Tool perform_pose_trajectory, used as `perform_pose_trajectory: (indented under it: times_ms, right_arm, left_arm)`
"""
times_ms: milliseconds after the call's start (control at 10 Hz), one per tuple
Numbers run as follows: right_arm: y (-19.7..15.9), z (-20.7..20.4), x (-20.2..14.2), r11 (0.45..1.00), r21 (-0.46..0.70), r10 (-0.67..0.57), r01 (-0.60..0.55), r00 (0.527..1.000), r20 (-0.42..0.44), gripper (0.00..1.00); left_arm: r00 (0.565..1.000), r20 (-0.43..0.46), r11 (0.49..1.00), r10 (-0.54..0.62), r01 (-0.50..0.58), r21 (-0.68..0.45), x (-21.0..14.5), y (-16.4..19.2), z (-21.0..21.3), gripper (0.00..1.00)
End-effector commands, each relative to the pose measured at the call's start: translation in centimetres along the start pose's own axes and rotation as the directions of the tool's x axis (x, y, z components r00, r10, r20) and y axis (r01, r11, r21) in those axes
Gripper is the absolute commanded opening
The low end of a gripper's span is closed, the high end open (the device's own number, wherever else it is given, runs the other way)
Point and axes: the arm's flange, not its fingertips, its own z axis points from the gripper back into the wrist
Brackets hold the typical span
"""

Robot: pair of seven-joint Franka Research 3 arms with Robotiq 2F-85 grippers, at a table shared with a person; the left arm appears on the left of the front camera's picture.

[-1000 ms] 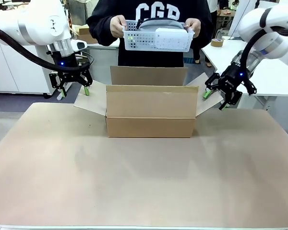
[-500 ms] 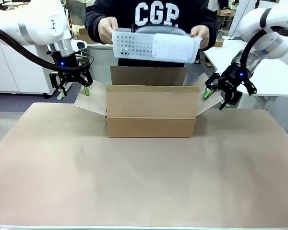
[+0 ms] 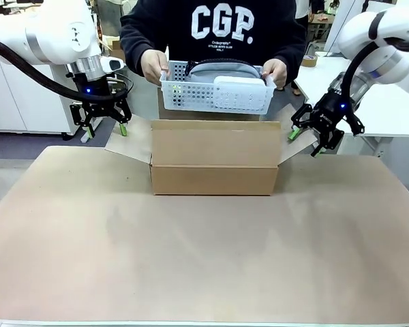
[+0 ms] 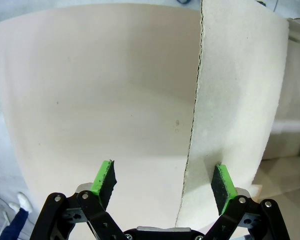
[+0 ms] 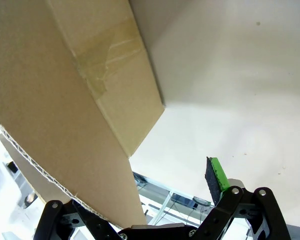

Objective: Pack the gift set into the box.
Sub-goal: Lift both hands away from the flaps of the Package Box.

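With the gift set (image 3: 221, 71) held above the box (image 3: 215, 160) at 12 o'clock, its side flaps (image 3: 128, 146) at 9 and 3 are flanked, probably against closing, by the wide-open, empty left gripper (image 3: 105, 129) and right gripper (image 3: 305, 142).

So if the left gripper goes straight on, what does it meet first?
Probably the box's open side flap, whose edge runs between the open fingers of the left gripper; the table lies beyond, though depth is unclear.

a big tan table (image 3: 191, 259) filled the front of the room. behind it on one side stood white cupboards (image 3: 17, 105) on a grey floor (image 3: 34, 144). on the other side stood a white table (image 3: 395, 112) with a roll of tape (image 3: 309, 60) on it.
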Motion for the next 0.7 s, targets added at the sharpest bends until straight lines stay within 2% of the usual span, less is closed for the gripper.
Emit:
perform_pose_trajectory:
  times_ms: [0, 600]
  right_arm:
    - [0.06, 0.04, -0.1, 1.0, -0.009, 0.003, -0.003, 1.0, -0.004, 1.0]
    - [0.06, 0.04, -0.1, 1.0, -0.009, 0.003, -0.003, 1.0, -0.004, 1.0]
  left_arm:
    - [1.0, 0.009, 1.0, 0.015, -0.015, 0.018, -0.04, 0.1, 0.11, 1.0]
    - [1.0, 0.009, 1.0, 0.015, -0.015, 0.018, -0.04, 0.1, 0.11, 1.0]
